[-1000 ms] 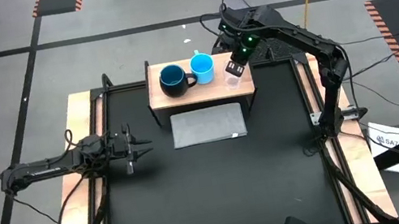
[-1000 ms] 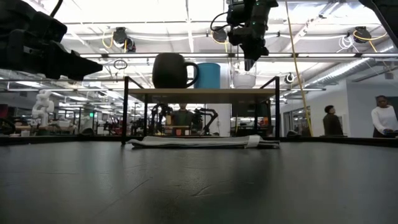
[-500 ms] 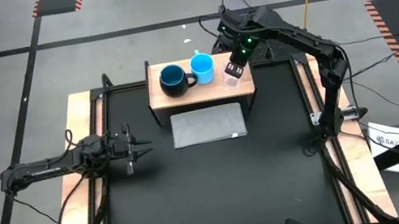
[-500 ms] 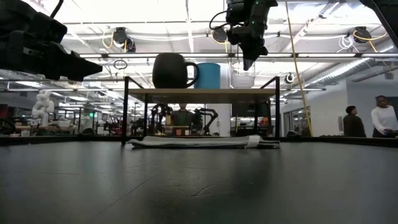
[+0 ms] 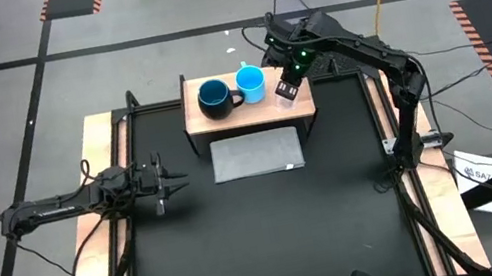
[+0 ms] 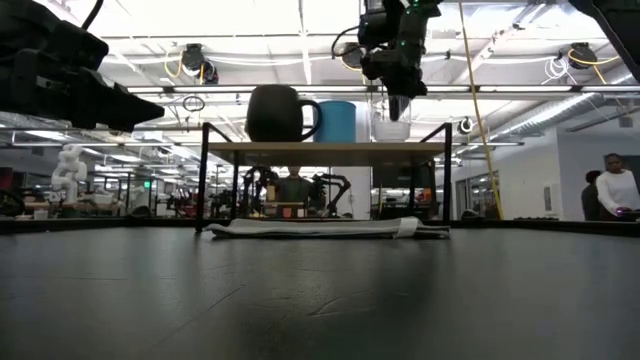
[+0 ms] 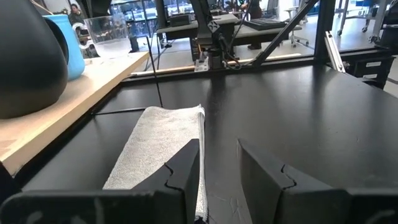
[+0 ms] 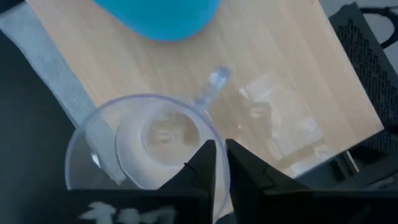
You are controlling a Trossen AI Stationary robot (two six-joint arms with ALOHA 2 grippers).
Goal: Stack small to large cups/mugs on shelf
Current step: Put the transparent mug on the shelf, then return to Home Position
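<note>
Three cups are at the wooden shelf [image 5: 198, 126]: a dark navy mug [image 5: 211, 96] and a light-blue mug [image 5: 249, 81] stand on its top side by side, and a small clear cup [image 5: 286, 93] is at its right end. My right gripper [image 5: 286, 85] points down over the clear cup [image 8: 149, 143] and is shut on its rim. In the low view the clear cup [image 6: 390, 122] shows right of the light-blue mug [image 6: 338, 120]. My left gripper [image 5: 173, 181] is open and empty, low over the table's left side. My right gripper pinches the clear cup's rim [image 8: 214, 140] on the side away from the light-blue mug, one finger inside the cup and one outside. The fingers come from above, pointing down. The cup stands upright below them, its base on the shelf's top [image 8: 280, 81].
A flat grey mat [image 5: 257, 153] lies on the black table in front of the shelf; it also shows in the left wrist view [image 7: 155, 149]. The shelf's dark legs [image 6: 203, 180] stand at its corners. People show in the room beyond the table [image 6: 610, 185].
My right gripper has gone a little down onto the clear cup's rim; the cup still stands in the same place on the shelf.
</note>
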